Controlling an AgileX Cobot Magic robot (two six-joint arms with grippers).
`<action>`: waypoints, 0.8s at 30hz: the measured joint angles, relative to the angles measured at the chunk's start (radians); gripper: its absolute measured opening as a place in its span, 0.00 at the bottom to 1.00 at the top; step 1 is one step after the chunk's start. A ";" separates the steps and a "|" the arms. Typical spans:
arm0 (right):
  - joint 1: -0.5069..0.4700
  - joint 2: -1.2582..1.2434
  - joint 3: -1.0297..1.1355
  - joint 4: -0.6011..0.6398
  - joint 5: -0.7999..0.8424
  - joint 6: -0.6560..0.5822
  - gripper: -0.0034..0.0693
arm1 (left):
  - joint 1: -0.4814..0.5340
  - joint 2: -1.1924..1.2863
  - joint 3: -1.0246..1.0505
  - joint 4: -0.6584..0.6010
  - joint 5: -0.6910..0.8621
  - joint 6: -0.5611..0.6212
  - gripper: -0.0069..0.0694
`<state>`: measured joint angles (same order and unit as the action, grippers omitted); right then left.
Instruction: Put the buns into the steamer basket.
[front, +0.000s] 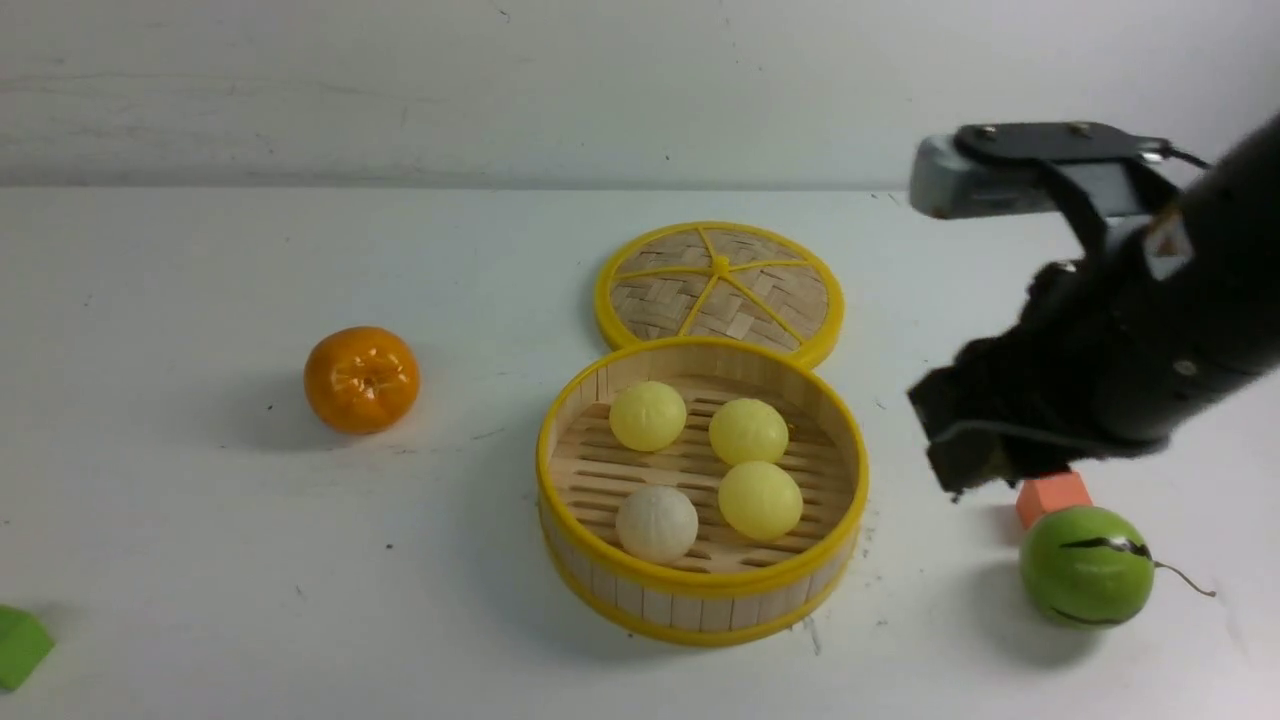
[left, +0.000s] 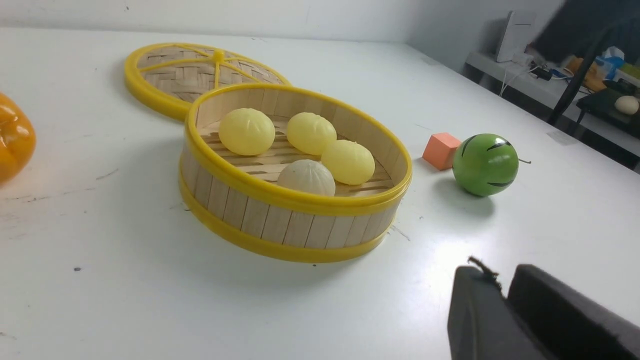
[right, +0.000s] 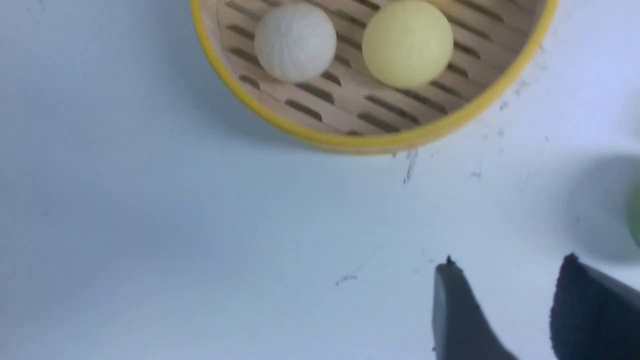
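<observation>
1. the steamer basket (front: 700, 610) sits upright on the white table (front: 300, 600), with its slatted floor partly showing between the buns.
2. all four buns are inside the steamer basket: a pale yellow bun (front: 648, 416) toward its rear left, a second yellow bun (front: 748, 432) toward its rear right, a third yellow bun (front: 760, 500) in front of that one, and the off-white pleated bun (front: 657, 524) toward its front left.
3. the right gripper (right: 510, 262) has its fingers apart, with nothing between them. its arm (front: 1130, 330) is blurred, raised over the table to the right of the steamer basket.
4. the left gripper (left: 502, 272) has its fingertips slightly apart, a narrow gap between them and nothing held; it is out of the front view.
5. the woven lid (front: 720, 290) lies just behind the steamer basket, its near edge hidden by the basket's rim.
6. the glossy orange bell pepper is well apart from the steamer basket, to its left.
7. the green melon (front: 1087, 567) is to the right of the steamer basket, with the salmon block (front: 1053, 497) just behind the melon.
8. a green block (front: 20, 645), partly cut off, is far left of the steamer basket.
</observation>
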<state>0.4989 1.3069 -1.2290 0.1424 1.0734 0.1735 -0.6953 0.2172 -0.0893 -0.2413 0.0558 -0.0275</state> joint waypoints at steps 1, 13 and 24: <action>0.000 -0.032 0.027 0.000 0.001 0.009 0.33 | 0.000 0.000 0.000 0.000 0.000 0.000 0.21; 0.000 -0.470 0.369 0.001 0.044 0.055 0.02 | 0.000 0.000 0.000 0.001 0.000 0.000 0.21; -0.136 -0.795 0.572 -0.142 -0.106 0.008 0.02 | 0.000 0.000 0.000 0.001 0.000 0.000 0.22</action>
<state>0.3627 0.5118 -0.6571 0.0000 0.9675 0.1820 -0.6953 0.2172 -0.0893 -0.2404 0.0558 -0.0275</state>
